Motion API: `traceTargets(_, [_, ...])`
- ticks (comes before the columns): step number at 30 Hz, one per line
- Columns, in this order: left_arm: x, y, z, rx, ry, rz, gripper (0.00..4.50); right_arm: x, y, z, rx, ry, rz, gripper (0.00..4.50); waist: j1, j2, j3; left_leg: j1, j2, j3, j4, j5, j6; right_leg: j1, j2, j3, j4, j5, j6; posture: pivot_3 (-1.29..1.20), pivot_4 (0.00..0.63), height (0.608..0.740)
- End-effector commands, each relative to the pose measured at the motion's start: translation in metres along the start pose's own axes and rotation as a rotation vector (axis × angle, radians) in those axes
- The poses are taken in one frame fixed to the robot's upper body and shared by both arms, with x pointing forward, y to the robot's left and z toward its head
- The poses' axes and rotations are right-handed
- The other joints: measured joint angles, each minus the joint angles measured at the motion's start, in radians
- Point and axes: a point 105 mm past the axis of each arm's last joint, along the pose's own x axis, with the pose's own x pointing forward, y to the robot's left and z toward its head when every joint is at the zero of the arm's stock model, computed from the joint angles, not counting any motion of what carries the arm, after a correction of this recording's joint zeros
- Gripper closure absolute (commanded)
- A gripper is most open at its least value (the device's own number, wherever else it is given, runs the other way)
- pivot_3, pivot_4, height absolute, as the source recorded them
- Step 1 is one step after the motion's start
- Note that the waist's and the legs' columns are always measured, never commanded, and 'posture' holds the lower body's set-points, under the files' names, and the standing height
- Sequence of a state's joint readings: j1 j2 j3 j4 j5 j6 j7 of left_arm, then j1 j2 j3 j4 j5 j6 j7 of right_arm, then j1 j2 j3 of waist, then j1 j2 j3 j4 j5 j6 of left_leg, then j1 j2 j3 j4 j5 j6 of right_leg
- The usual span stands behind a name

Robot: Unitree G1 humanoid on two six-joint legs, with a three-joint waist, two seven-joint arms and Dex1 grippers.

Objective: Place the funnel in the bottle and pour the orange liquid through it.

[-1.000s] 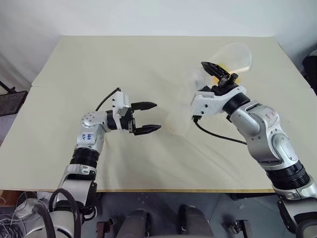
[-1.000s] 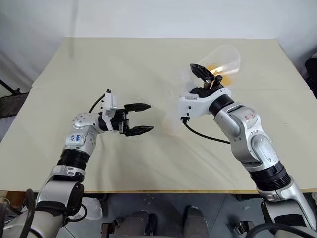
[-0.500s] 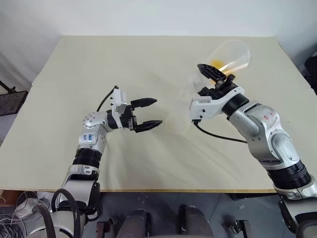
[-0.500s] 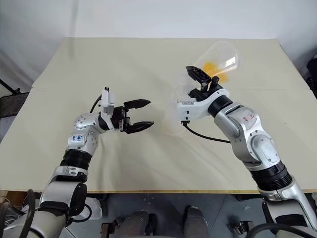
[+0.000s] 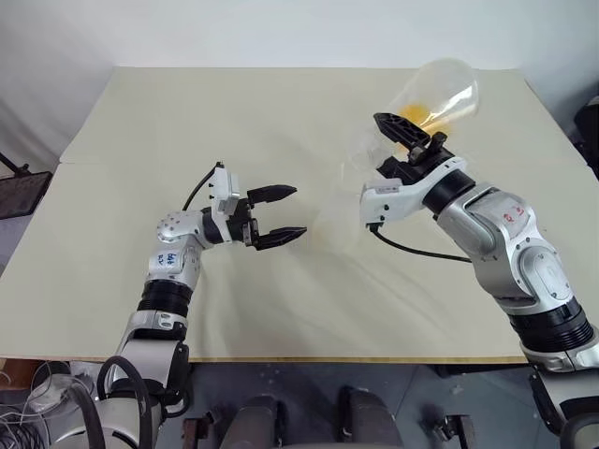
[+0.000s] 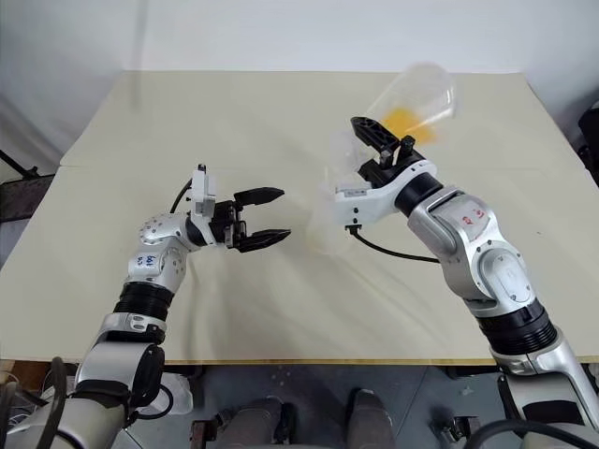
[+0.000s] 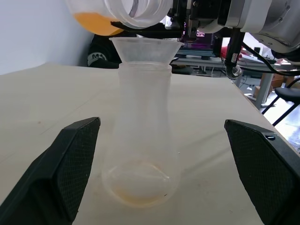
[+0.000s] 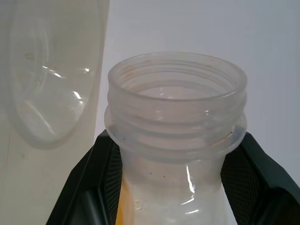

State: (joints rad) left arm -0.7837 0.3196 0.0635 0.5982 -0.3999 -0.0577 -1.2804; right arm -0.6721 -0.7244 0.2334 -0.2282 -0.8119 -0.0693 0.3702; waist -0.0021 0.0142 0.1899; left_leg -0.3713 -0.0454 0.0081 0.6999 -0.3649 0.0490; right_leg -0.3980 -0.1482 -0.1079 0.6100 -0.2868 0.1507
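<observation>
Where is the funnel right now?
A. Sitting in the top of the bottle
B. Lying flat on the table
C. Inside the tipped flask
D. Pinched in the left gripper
A: the funnel sits with its rim on the neck of the bottle, which stands on the table just beyond the open fingers of the left gripper.
</observation>
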Motion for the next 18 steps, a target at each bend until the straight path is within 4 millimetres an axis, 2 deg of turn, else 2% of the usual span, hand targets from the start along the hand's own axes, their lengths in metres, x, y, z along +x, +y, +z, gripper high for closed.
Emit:
traceTargets(1, [0.0014, 0.0017, 0.012, 0.044, -0.041, -0.003, 0.0, -0.0026, -0.0228, -0.0059, -0.059, 0.009, -0.069, 2.04, 0.0, 0.0, 0.0, 0.0, 0.0, 0.0, 0.0, 0.0, 0.0, 0.0, 0.0, 0.0, 0.0, 0.0, 0.0, 0.0, 0.15, 0.74])
traceTargets(18, [-0.0011, 0.0021, 0.0121, 0.044, -0.036, 0.001, 0.0, -0.0045, -0.0184, -0.0083, -0.118, -0.003, -0.049, 2.04, 0.0, 0.0, 0.0, 0.0, 0.0, 0.0, 0.0, 0.0, 0.0, 0.0, 0.0, 0.0, 0.0, 0.0, 0.0, 0.0, 0.15, 0.74])
